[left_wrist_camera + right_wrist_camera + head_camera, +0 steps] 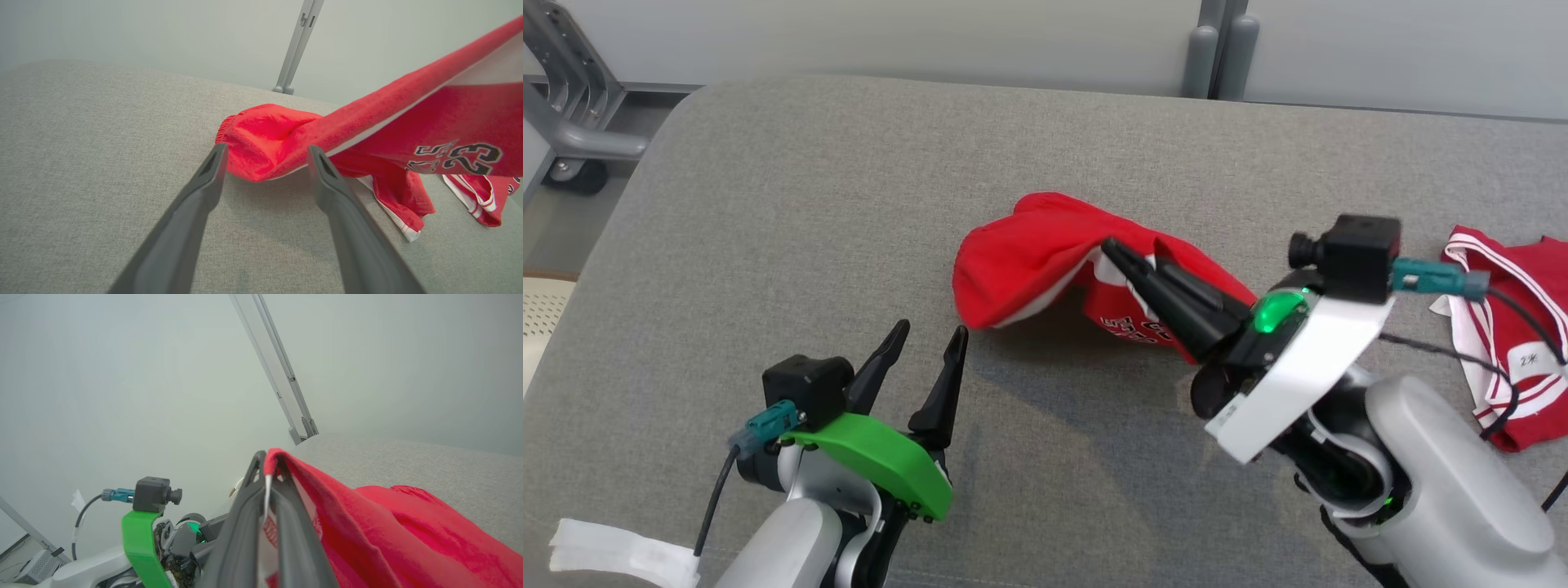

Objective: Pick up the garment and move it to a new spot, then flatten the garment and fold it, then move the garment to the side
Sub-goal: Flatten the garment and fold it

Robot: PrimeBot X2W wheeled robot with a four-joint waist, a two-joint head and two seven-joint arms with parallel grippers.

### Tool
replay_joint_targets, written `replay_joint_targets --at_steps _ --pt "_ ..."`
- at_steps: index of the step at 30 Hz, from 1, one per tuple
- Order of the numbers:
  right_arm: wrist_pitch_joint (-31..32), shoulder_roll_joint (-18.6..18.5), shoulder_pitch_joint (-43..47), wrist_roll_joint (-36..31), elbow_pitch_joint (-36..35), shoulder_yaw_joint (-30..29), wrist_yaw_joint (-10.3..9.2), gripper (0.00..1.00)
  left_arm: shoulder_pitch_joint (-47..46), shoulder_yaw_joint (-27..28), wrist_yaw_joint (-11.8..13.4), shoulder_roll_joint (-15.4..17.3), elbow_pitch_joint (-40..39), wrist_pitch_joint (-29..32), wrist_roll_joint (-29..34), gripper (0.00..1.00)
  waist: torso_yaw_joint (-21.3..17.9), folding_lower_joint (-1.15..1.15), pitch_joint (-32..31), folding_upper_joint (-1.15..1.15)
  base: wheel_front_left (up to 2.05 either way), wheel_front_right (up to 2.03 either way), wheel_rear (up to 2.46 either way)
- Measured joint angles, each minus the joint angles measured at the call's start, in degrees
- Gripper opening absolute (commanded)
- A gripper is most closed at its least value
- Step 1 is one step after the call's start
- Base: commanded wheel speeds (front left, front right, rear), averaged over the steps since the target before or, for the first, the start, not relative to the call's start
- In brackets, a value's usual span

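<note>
Right tool (pixel 1112 247): clamped tight on edge of red garment (pixel 1021 253), rest draped below. Left tool (pixel 932 328): spread wide, empty, just short of bunched end. Lift high before carrying sideways.

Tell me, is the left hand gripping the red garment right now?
No, the left hand stands wide open beside the red garment, closed on nothing.

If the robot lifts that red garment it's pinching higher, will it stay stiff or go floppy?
Probably floppy: the red garment sags from the right gripper pinching one edge, and the rest lies slumped on the grey surface. It is likely light too, since that small pinch holds it up.
</note>
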Motion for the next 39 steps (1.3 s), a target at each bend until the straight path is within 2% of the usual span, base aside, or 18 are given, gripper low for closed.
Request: replay_joint_targets --at_steps 4,6,12,16,20,25,35,39 --pt "1.9 1.62 -2.54 6.56 -3.98 -5.02 -0.13 0.0 0.35 0.03 0.01 0.0 -0.18 0.08 0.0 1.0 0.01 0.0 -0.72 0.0 0.0 0.0 0.0" --pt "2.72 2.4 -3.86 9.56 -5.42 -7.89 -1.57 0.0 0.88 0.12 0.01 0.0 -0.38 0.08 0.0 1.0 -0.07 0.0 -1.03 0.0 0.0 0.0 0.0" --pt "4.7 2.66 -7.0 15.24 -5.61 -19.42 -9.82 0.0 1.29 0.09 0.05 -0.18 -1.47 0.24 0.0 1.0 -0.93 0.0 -1.36 0.0 0.0 0.0 0.0" --pt "8.16 -1.09 -6.82 15.91 -1.55 -22.91 -14.66 0.0 1.29 -0.18 0.29 -0.71 -1.71 0.3 -0.01 1.0 -1.51 0.0 -1.43 0.0 0.0 0.0 0.0" --pt "11.93 -6.59 -5.09 13.97 1.78 -24.29 -14.69 0.0 1.28 -1.91 0.29 -1.81 -2.1 0.93 -0.02 1.0 -1.78 0.0 -0.88 0.0 0.0 0.0 0.0" --pt "15.12 -10.47 -1.57 11.59 5.3 -24.8 -14.66 0.0 1.25 -2.82 0.27 -3.04 -2.71 0.99 -0.26 1.0 -2.11 0.0 0.22 0.0 0.0 0.0 0.0" --pt "17.08 -10.93 -1.95 11.46 4.58 -25.83 -14.64 0.0 0.66 -3.85 -0.2 -3.53 -1.75 1.44 -0.44 1.0 -2.89 0.0 2.03 0.0 0.0 0.0 0.0" --pt "17.5 -12.41 -2.1 10.65 4.04 -26.8 -14.64 0.0 0.51 -7.44 -2.61 -5.35 -1.48 3.94 -2.5 1.0 -2.69 0.0 2.77 0.0 0.0 0.0 0.0"
